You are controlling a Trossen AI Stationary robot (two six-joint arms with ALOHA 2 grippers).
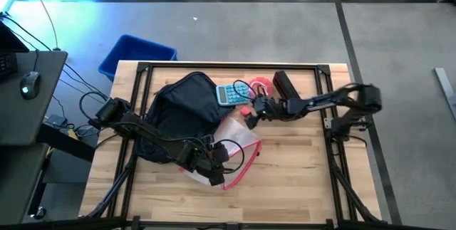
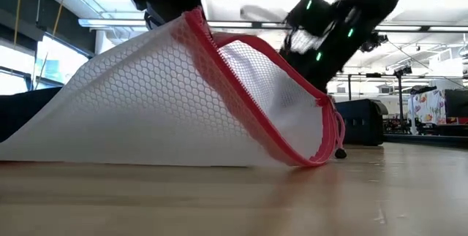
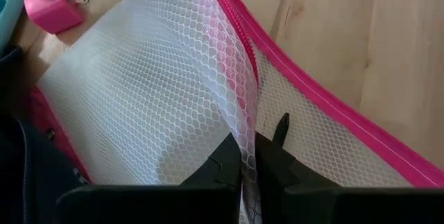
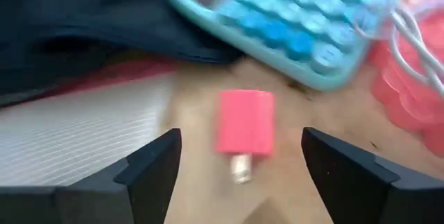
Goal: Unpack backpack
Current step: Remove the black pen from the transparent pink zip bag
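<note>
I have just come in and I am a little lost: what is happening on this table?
A two-armed robot is unpacking a navy backpack. The left gripper is shut on a white mesh pouch with pink trim. The right gripper is open over a small pink charger on the table, beside a blue calculator.
</note>
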